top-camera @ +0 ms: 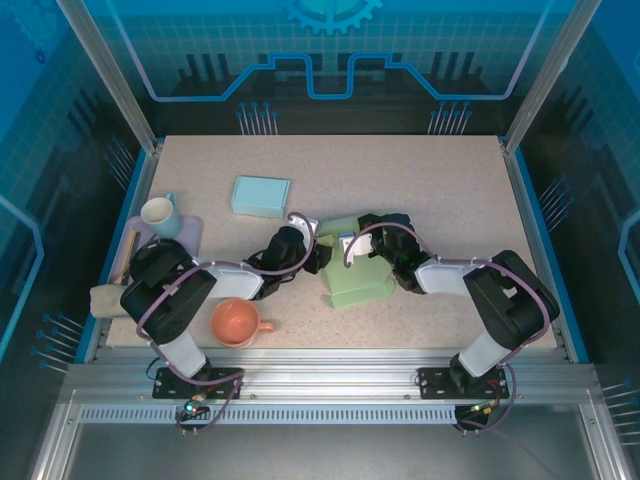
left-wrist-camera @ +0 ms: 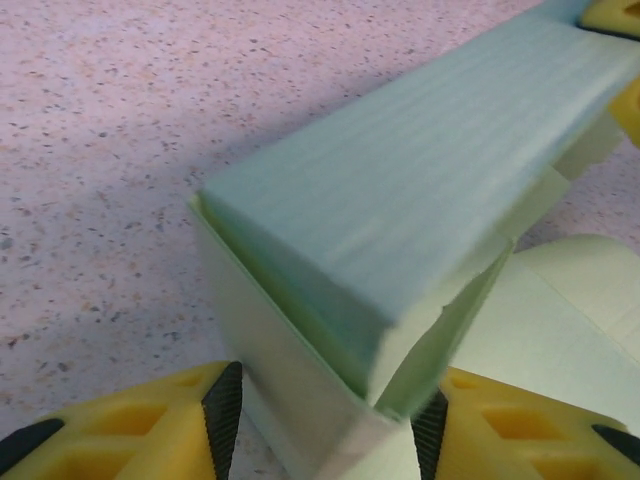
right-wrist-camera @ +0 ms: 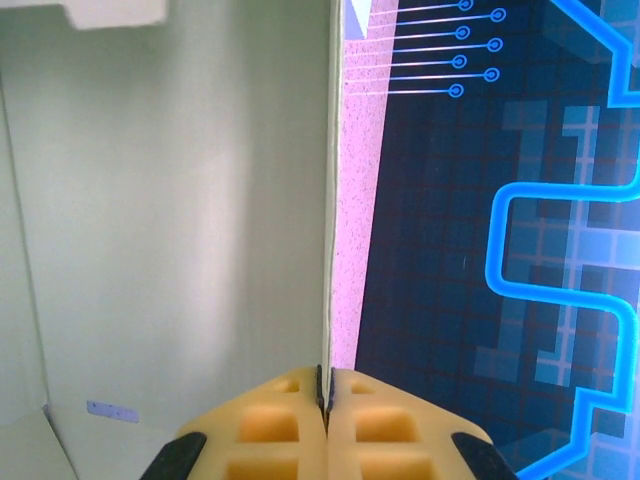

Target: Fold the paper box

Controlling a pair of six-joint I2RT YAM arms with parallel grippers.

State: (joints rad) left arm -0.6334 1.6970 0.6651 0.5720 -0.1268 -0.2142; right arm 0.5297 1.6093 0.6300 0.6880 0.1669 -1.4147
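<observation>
1. Top external. At centre of bench (top-camera: 440, 190): paper box (top-camera: 365, 285), pale green, half formed, with flaps standing up on its far side. Left arm (top-camera: 165, 295) stretched in to the box's left side, right arm to its far side. Arm tips hard to make out under dark wrist housings and cables. Well apart from the box: blue box (top-camera: 261, 195) farther back, pale mug (top-camera: 160, 213) on a mat (top-camera: 190, 232) at left, orange cup (top-camera: 236, 322) near the front edge.

2. Left wrist. Left pincer (left-wrist-camera: 325, 435) cut off by the bottom edge. Yellow fingers (left-wrist-camera: 130, 430) parted, one on either side of a box corner. Paper reaching both dark pads; cannot tell whether squeezed or merely straddled. Upper wall of the box blurred, running off toward top right.

3. Right wrist. Right pincer (right-wrist-camera: 325, 385) closed on the thin edge of an upright box panel, the sheet running straight down into the seam between the fingertips. Panel face across the left half, its top cut off. Small pale tag low on it, too small to read. Narrow strip of bench just right of the edge, then a dark backdrop (right-wrist-camera: 500, 250) with blue circuit lines.
</observation>
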